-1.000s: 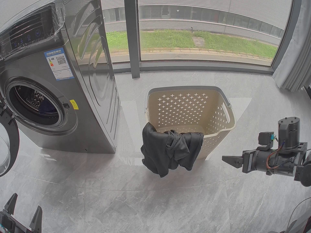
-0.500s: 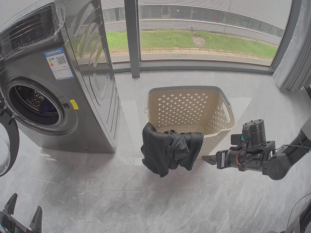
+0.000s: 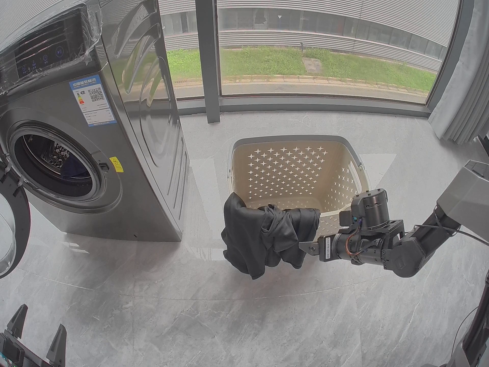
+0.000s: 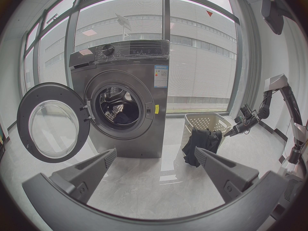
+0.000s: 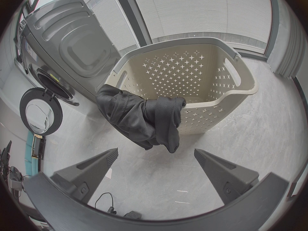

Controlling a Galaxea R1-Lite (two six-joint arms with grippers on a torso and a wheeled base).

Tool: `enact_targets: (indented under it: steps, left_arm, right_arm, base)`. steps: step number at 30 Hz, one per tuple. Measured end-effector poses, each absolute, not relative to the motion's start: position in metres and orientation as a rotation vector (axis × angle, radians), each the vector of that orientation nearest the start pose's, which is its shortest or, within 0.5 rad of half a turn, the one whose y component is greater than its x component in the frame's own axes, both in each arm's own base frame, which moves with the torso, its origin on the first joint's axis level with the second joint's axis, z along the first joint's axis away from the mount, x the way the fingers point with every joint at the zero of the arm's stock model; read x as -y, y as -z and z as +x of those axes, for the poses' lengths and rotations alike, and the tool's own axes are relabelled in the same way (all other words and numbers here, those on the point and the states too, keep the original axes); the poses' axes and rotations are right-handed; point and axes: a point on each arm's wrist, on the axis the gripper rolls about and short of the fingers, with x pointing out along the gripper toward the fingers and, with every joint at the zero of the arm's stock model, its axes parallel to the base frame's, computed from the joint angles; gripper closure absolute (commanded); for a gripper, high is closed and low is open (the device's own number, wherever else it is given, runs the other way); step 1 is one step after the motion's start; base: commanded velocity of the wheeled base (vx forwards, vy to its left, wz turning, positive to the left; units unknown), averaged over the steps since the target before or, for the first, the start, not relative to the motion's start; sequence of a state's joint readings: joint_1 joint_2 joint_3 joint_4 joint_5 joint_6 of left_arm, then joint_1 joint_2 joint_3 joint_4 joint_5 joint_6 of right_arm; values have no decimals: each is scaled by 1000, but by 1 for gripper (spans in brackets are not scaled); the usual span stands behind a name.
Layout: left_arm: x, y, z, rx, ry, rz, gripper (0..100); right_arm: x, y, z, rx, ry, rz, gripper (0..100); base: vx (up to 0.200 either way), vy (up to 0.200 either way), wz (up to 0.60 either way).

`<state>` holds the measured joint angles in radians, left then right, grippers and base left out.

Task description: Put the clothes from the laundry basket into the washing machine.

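Observation:
A cream laundry basket (image 3: 298, 142) with a grey rim stands on the floor to the right of the washing machine (image 3: 137, 128). A dark grey garment (image 3: 262, 238) hangs over its front rim, mostly outside it. My right gripper (image 3: 306, 247) is level with the garment's right edge and points at it. In the right wrist view it (image 5: 155, 151) is open, with the garment (image 5: 141, 119) just ahead of the fingers. My left gripper (image 3: 42, 319) stands open low at the near left, facing the machine's open drum (image 4: 120, 108). Something dark lies inside the drum.
The round machine door (image 3: 11, 230) is swung open to the left. A window pillar (image 3: 206, 47) and glass wall stand behind the basket, and a curtain (image 3: 466, 98) hangs at the far right. Bare tiled floor (image 3: 204, 312) lies in front.
My right arm has moved left, from well right of the basket to the garment's right edge. The left gripper, basket and garment have not moved.

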<state>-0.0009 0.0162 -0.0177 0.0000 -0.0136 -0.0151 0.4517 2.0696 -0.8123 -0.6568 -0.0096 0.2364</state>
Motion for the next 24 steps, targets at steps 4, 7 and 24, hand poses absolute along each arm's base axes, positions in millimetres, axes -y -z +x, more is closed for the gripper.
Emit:
enact_targets:
  steps: [4,7,24]
  left_arm:
    - [0,-81,-23,1,14,-15,0]
    - [0,-81,-23,1,14,-15,0]
    - [0,-81,-23,1,14,-17,0]
  right_arm:
    - [-159,-57,326,-638,-359,86,0]
    - [-160,-53,328,-646,-357,84,0]
    - [-169,-39,321,-686,-354,53,0]
  base:
    - [50,0,0]
    - [67,0,0]
    - [0,0,0]
